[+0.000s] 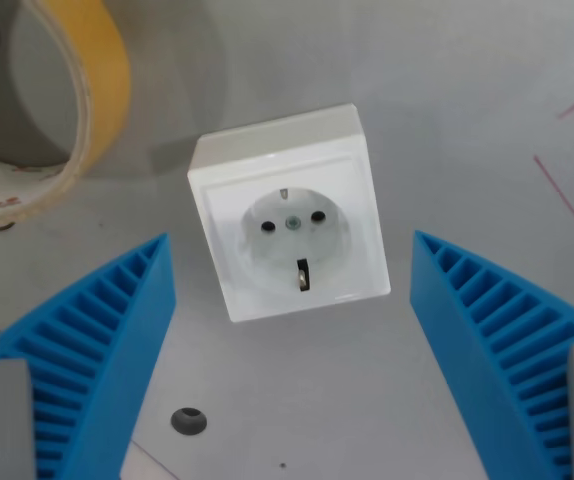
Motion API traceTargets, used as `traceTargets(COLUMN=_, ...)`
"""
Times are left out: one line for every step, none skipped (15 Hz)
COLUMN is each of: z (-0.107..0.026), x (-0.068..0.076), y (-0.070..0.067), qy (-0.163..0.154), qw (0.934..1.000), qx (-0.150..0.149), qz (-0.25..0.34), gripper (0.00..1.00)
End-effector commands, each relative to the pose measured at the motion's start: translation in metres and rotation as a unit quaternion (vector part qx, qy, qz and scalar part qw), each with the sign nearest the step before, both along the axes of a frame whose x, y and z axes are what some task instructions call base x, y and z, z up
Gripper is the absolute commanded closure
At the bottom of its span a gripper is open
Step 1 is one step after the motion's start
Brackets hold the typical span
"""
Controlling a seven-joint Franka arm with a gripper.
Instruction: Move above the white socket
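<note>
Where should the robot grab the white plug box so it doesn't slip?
Probably from straight above, pinching the white socket by its two flat outer side walls. It lies face up between the open blue fingers, and the round middle dips in, so there's nothing to hold there.

You are seeing only part of the tape roll (87, 90) up and to the left of the socket (289, 215); the picture's top and left edges are cutting it off. Below the socket, the bottom edge is cutting both blue fingers (97, 350), hiding their bases. The upper red line (562, 195) to the socket's right is running out of frame. The print on the tape is too small to read.
</note>
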State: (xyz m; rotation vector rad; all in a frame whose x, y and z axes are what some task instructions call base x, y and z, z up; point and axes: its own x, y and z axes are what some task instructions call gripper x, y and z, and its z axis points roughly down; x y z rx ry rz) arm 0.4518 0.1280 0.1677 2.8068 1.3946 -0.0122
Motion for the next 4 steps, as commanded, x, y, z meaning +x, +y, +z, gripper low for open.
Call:
traceTargets(z=-0.0046, x=-0.0062, y=0.0026, qy=-0.056, qw=0.9969, qx=0.002, qz=0.055, gripper=0.00)
traceTargets(z=-0.0050, x=-0.0063, y=0.0032, qy=-0.057, qw=0.9970, qx=0.002, qz=0.052, gripper=0.00)
traceTargets(z=-0.0054, x=-0.0063, y=0.0037, qy=-0.057, qw=0.9973, qx=0.003, qz=0.047, gripper=0.00)
traceTargets(z=-0.0057, x=-0.0063, y=0.0040, qy=-0.057, qw=0.9975, qx=0.003, qz=0.043, gripper=0.00)
